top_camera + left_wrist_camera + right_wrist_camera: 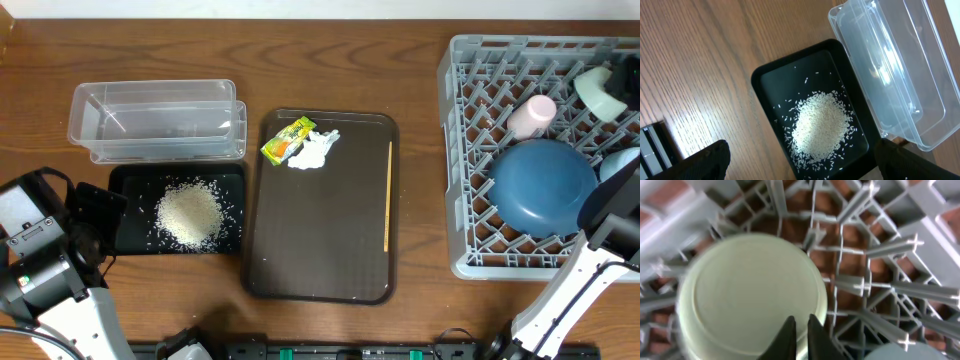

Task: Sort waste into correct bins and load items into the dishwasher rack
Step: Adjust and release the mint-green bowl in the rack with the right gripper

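Wooden and pale, the stick (387,195) is still outside the dishwasher rack (452,170). It lies flat on the brown serving tray (320,240), close along that tray's right edge, with its long axis parallel to the edge, near end to far end. The right gripper (800,325) hangs off the tray's right side, over the upturned mint-green bowl (750,295) in the rack, jaws pinched together on nothing. The blurred wrist view leaves it unclear whether the tips touch the bowl's base. The stick therefore lies to the left of these jaws, and the right arm is the nearer one.

The left gripper (801,159) sits off the tray's left side, jaws wide above the rice (820,125) heaped in the black tray (805,67). At the brown tray's far end, left of middle, the wrapper (285,140) and tissue (315,150) touch — probably left-arm work, bound for the clear tub (155,120).
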### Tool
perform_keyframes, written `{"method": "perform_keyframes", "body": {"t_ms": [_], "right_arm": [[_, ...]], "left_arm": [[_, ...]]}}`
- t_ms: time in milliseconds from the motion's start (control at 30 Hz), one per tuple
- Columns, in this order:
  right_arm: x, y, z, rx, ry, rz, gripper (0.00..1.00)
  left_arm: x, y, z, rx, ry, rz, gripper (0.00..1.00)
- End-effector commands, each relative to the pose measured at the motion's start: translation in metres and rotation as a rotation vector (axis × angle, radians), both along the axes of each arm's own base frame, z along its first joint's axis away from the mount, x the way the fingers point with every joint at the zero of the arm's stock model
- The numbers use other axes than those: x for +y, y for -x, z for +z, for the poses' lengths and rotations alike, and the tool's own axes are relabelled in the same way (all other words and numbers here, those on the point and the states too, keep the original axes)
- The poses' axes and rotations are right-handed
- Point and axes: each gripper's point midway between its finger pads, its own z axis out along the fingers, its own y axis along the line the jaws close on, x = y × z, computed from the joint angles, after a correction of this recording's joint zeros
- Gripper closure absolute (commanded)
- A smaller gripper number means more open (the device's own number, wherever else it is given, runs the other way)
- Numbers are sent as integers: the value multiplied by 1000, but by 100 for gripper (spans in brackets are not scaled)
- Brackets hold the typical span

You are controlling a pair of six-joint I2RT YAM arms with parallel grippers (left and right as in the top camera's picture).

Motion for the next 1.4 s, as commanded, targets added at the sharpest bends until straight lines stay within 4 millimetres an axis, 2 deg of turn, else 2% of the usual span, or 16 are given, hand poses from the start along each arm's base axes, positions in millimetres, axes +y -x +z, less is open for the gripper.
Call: {"method": "perform_keyframes", "body": {"t_ms": [0,100,267,367,633,733,900,1133,1367], "right_arm": [[8,4,5,5,-24,17,99],[11,8,20,-7,-25,18,99],[27,-1,62,-131,-63,69,94],[32,-3,70,-156,-74,82,91],[25,2,52,-96,-56,33,93],[14,7,39,-55,-21,-24,93],[15,6,20,-22,-37,-21,94],[31,-6,-2,-28,-122,23,95],[54,-19,-2,-63,-185,133,94]], "left_arm": [[3,0,7,-14,-13,10,5],[3,0,7,-14,-13,9,5],[3,0,7,-14,-13,10,5],[3,0,7,-14,-12,9,5],[3,0,7,-14,-12,9,5],[3,0,7,-14,-13,10,5],[3,0,7,-14,-13,10,5],[3,0,7,-13,-12,10,5],[3,0,7,-14,-13,9,5]]}}
